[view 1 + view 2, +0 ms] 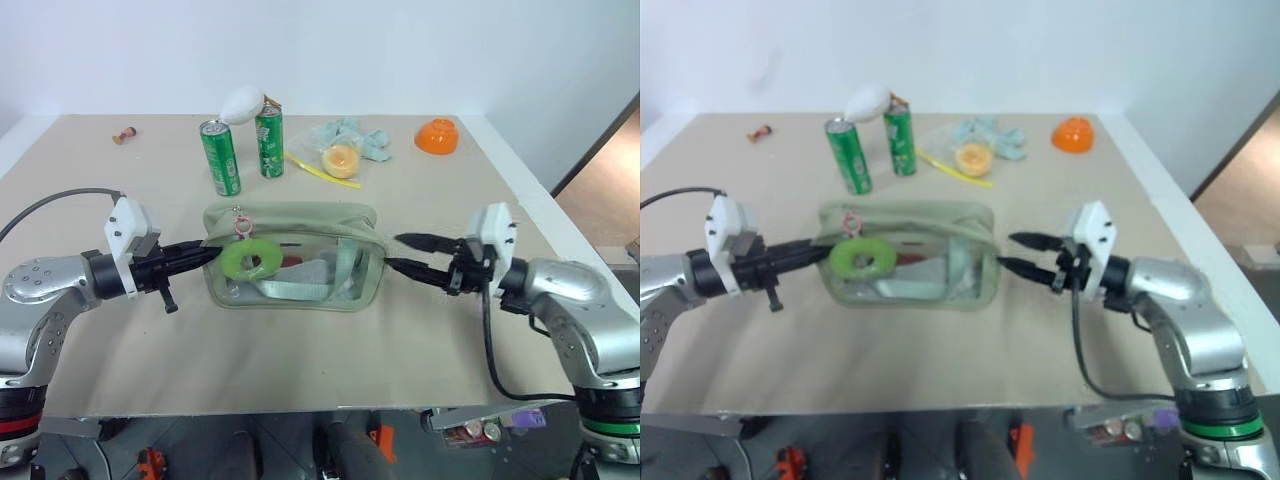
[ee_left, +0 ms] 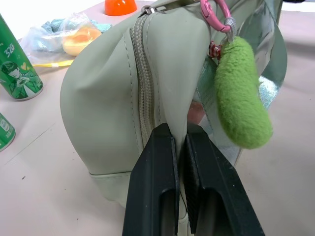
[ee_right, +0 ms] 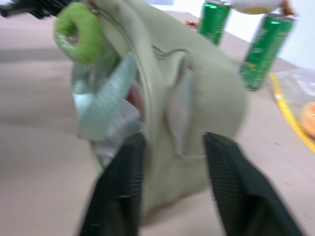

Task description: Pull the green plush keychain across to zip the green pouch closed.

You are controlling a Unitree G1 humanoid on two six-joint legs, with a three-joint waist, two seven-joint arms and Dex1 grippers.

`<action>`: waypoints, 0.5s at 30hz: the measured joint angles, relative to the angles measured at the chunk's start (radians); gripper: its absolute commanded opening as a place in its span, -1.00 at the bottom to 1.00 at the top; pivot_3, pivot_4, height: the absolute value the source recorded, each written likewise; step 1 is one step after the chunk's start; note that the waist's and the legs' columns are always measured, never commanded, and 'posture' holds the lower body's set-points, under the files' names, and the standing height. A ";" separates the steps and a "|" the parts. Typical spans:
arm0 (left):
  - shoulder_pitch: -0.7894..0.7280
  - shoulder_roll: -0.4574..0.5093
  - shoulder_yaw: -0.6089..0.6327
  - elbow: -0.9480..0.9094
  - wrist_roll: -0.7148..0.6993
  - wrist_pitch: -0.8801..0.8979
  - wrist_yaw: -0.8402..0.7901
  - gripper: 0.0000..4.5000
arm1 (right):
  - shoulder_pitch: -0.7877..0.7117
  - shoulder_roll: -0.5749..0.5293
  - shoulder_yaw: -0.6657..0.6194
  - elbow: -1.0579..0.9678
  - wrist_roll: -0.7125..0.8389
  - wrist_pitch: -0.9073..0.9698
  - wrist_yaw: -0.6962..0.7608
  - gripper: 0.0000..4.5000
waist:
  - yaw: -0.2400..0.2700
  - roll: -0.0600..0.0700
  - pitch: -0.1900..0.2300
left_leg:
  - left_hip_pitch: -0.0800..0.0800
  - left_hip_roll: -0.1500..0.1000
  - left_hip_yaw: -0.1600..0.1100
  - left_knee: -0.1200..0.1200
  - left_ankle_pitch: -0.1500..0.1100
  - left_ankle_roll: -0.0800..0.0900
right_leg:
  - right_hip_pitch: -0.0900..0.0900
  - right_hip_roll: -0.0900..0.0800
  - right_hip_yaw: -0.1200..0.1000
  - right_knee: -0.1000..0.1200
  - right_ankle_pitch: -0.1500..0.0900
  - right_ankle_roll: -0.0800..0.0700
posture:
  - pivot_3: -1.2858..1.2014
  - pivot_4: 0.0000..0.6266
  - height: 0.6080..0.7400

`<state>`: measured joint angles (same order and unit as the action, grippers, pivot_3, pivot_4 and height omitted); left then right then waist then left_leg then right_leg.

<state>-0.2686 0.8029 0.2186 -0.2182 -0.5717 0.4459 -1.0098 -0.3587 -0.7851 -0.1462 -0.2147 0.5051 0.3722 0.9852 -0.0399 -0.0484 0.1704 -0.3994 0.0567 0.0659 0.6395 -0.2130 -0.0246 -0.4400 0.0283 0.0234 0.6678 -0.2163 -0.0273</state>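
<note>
Now, left end effector point(image 1: 203, 254): level, pointing right, clamped on green pouch point(image 1: 300, 232) left end.
Right end effector point(image 1: 400, 253): level, pointing left, fingers apart just beside pouch's right end.
Green plush keychain point(image 1: 249, 261): hanging at left.
Can writing: unreadable.

We count one pouch point(image 1: 295, 262), one plush ring point(image 1: 251, 260), two soda cans point(image 1: 220, 157), one orange bowl point(image 1: 437, 136), one clear bag point(image 1: 345, 145), one yellow stick point(image 1: 303, 164), and two grippers: left point(image 1: 200, 256), right point(image 1: 402, 253).
</note>
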 measured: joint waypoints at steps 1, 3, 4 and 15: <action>0.000 0.000 0.000 0.000 0.000 0.000 0.000 -1.00 | -0.011 -0.006 -0.010 0.008 0.000 -0.001 0.001 0.63 | 0.000 0.000 0.000 | 0.000 0.000 0.000 0.000 0.000 0.000 | 0.000 0.000 0.001 0.000 0.000 0.000 | 0.03 -0.52 1.00; 0.000 0.000 0.000 0.000 0.000 0.004 0.003 -1.00 | -0.107 -0.021 -0.038 0.019 0.054 0.064 -0.014 0.63 | -0.004 0.001 0.001 | 0.001 0.001 0.000 0.000 0.000 0.000 | -0.001 0.001 0.002 0.000 0.001 0.000 | 0.03 -0.52 1.00; -0.002 0.000 -0.001 -0.001 0.000 0.006 0.003 -1.00 | -0.141 -0.022 -0.049 0.013 0.076 0.082 -0.020 0.63 | -0.004 0.001 0.001 | 0.001 0.001 0.000 0.000 0.000 0.000 | -0.001 0.002 0.002 0.000 0.001 0.000 | 0.03 -0.52 1.00; -0.019 -0.030 -0.023 -0.031 -0.016 0.041 0.031 -1.00 | -0.182 0.199 0.121 -0.332 0.466 0.446 -0.319 0.63 | 0.014 -0.003 -0.002 | -0.003 0.002 -0.002 0.001 0.000 0.000 | 0.000 -0.003 -0.002 0.000 0.000 0.001 | 0.03 -0.52 1.00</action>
<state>-0.2873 0.7724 0.1955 -0.2488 -0.5874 0.4867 -0.9788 -0.5411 -0.5862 -0.0256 -0.5472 0.9708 0.8185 0.6664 -0.0257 -0.0513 0.1685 -0.4022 0.0587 0.0642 0.6403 -0.2128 -0.0243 -0.4402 0.0255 0.0213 0.6675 -0.2164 -0.0267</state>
